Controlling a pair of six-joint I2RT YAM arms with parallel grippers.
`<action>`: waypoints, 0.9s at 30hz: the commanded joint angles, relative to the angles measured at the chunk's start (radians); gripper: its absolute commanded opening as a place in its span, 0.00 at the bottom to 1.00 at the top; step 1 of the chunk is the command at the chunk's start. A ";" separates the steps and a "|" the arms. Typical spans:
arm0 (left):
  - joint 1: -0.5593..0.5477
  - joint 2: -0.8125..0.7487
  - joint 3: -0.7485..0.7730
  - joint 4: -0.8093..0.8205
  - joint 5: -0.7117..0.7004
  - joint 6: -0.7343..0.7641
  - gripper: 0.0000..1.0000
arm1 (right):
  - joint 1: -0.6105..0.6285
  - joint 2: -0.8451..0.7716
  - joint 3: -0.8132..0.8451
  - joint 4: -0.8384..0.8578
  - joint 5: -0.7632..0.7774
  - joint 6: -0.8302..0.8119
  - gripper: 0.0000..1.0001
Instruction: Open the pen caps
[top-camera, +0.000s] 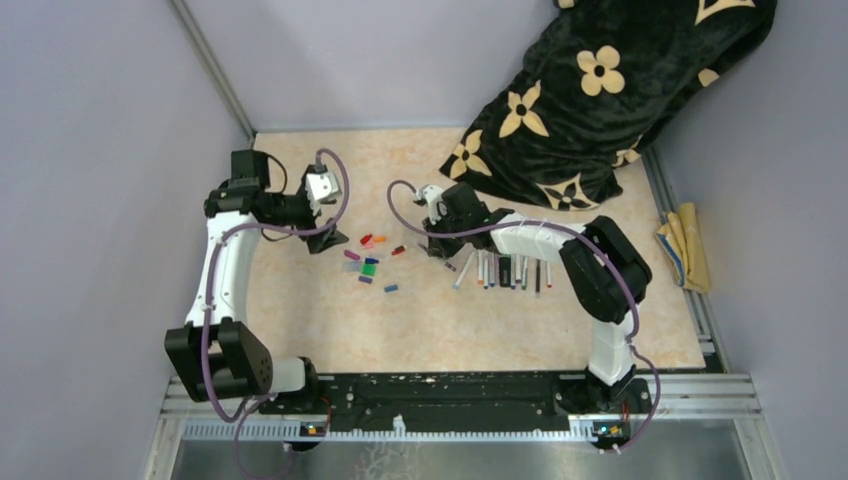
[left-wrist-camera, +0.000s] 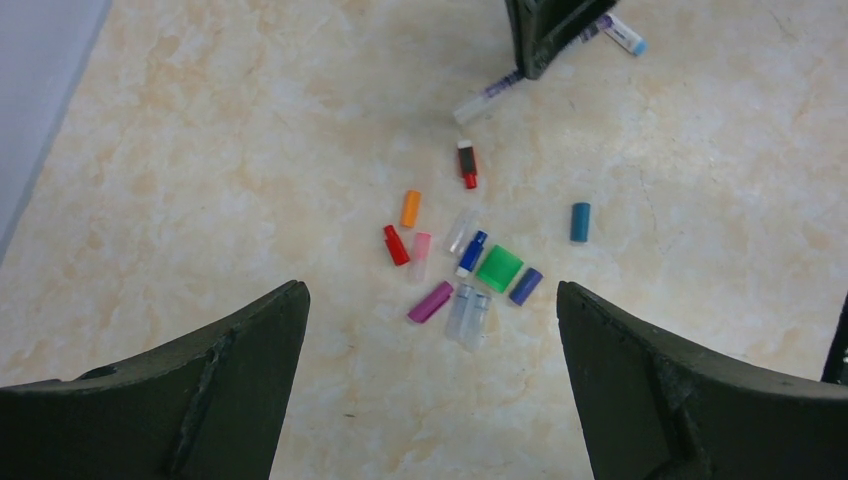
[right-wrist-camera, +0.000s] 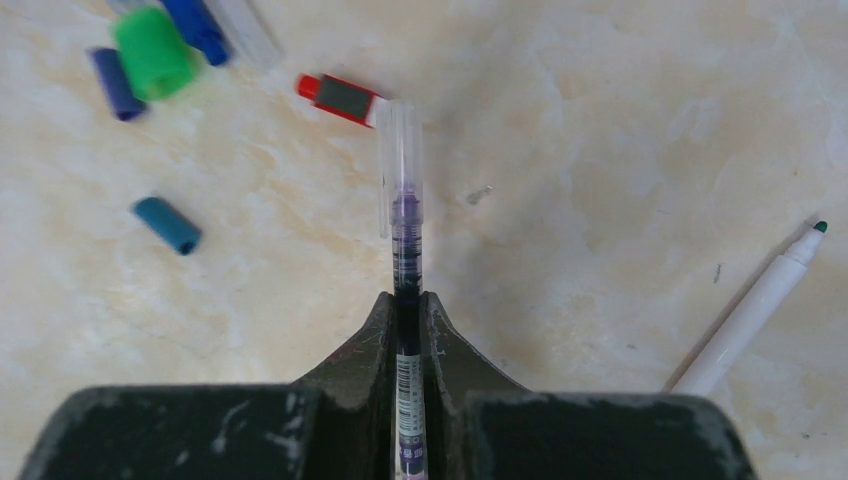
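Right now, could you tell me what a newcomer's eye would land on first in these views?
The black blanket with cream flowers, heaped in the far right corner, dominates the top view. In the middle lies a scatter of bright caps, with a row of pens to its right. The right end effector is shut on a purple pen whose clear cap is on.

Robot lab test cell: plain grey walls (top-camera: 90, 150) box in marble-look tabletop (top-camera: 320, 330), aluminium rail (top-camera: 700, 385) along near edge carries two bolted arms (top-camera: 225, 270), flowered black blanket (top-camera: 600, 90) in corner.
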 joint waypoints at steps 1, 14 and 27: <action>-0.018 -0.079 -0.151 0.027 0.088 0.202 0.99 | -0.021 -0.150 0.010 0.041 -0.177 0.145 0.00; -0.374 -0.166 -0.357 0.293 -0.231 0.352 0.99 | -0.022 -0.154 0.019 0.037 -0.636 0.387 0.00; -0.566 -0.079 -0.346 0.196 -0.483 0.441 0.37 | -0.014 -0.106 0.056 0.094 -0.752 0.472 0.00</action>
